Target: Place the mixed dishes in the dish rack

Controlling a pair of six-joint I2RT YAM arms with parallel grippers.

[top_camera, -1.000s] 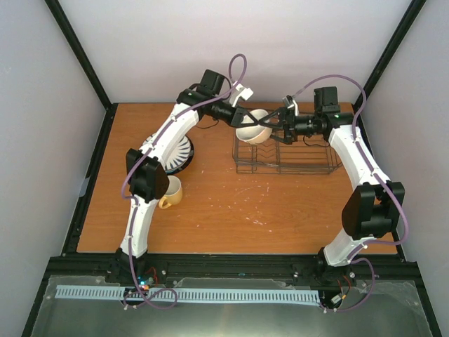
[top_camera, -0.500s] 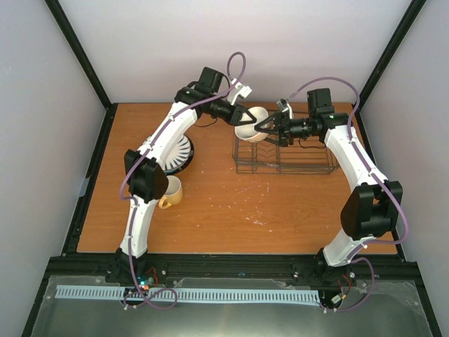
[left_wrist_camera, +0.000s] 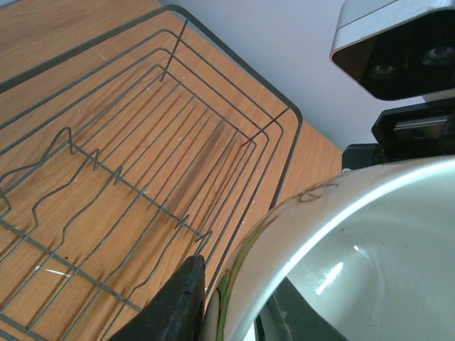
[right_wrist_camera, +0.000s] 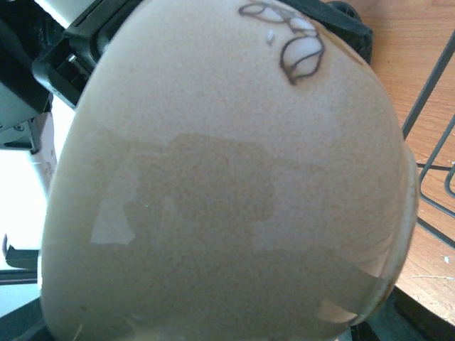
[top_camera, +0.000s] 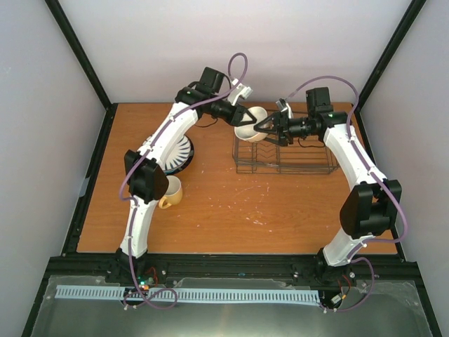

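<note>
The small white bowl (top_camera: 247, 130) hangs in the air over the left end of the dish rack (top_camera: 295, 159). My left gripper (top_camera: 245, 116) is shut on its rim; the left wrist view shows one dark finger outside the bowl (left_wrist_camera: 355, 234) and one inside, with my left gripper (left_wrist_camera: 234, 298) low in frame. My right gripper (top_camera: 258, 126) reaches in from the right, its fingers lying against both sides of the bowl. The bowl's outer wall (right_wrist_camera: 227, 177) fills the right wrist view, with my right gripper (right_wrist_camera: 213, 334) round it. The dish rack (left_wrist_camera: 142, 163) lies below.
A white plate with dark radial stripes (top_camera: 181, 153) lies on the table at the left, partly under my left arm. A pale yellow mug (top_camera: 172, 191) stands in front of it. A black frame rims the wooden table (top_camera: 231, 217).
My right gripper has moved left to the bowl and its fingers have narrowed round it. The bowl has barely moved. My left gripper still holds the rim.
</note>
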